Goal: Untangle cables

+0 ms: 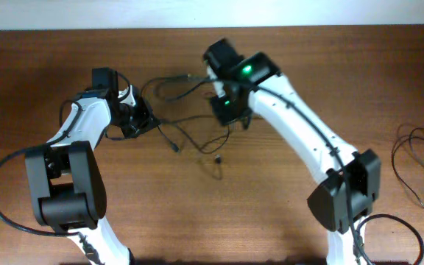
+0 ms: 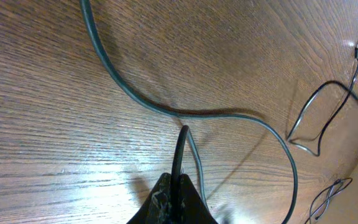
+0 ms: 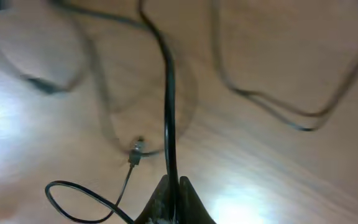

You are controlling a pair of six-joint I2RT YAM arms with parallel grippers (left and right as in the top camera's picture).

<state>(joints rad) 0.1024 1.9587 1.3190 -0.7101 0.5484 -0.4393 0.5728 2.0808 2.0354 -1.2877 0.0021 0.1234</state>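
Both angled inward: low left arm (image 1: 83, 124), raised right arm (image 1: 294, 118); left jaws, right jaws clamped on cables (image 3: 168, 99)

Between left gripper (image 1: 141, 118) and right gripper (image 1: 227, 110), cables (image 1: 175, 140) sprawl.

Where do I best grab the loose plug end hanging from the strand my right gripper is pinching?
Probably the thin cord just behind the plug, not the tiny plug. It hangs in the air, at the end of the pinched strand, so once it lies on the table, come straight down from above, fingers across the cord. The right gripper is shut on that strand, so it must release first.
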